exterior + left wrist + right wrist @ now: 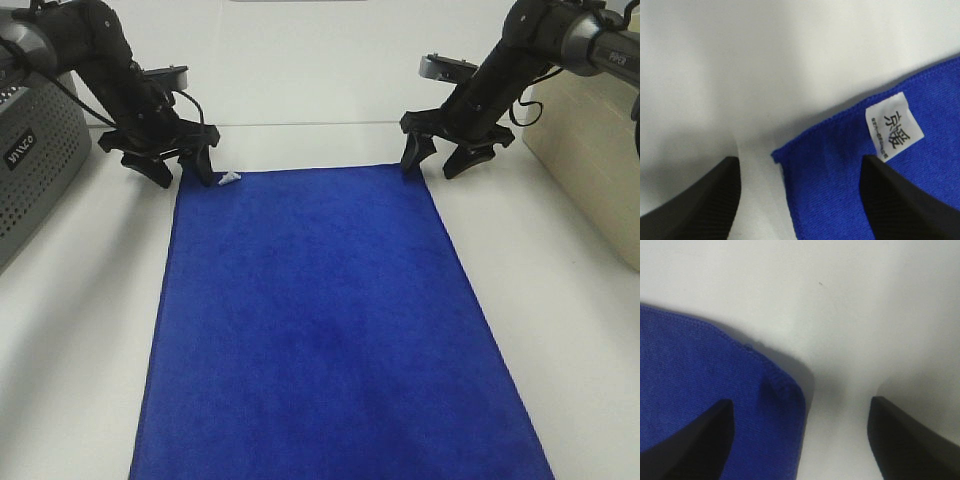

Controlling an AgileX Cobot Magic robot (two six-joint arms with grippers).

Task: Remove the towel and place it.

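Here: one towel (320,330) flat, one tag (229,180); two grippers, left (183,167), right (433,158), fingers apart, perhaps touching corners.

Bright, even light from overhead in all 3 views; no hard glare. Exterior high view is fairly sharp, w/ the white table (560,300) nearly washed out and the towel (330,330) a saturated blue showing faint darker mottling. Soft shadows sit under both arms. Wrist views are softer: fingers (695,205) are blurred dark wedges, the towel edge throws a diffuse grey shadow, the tag (894,127) text is only partly legible.
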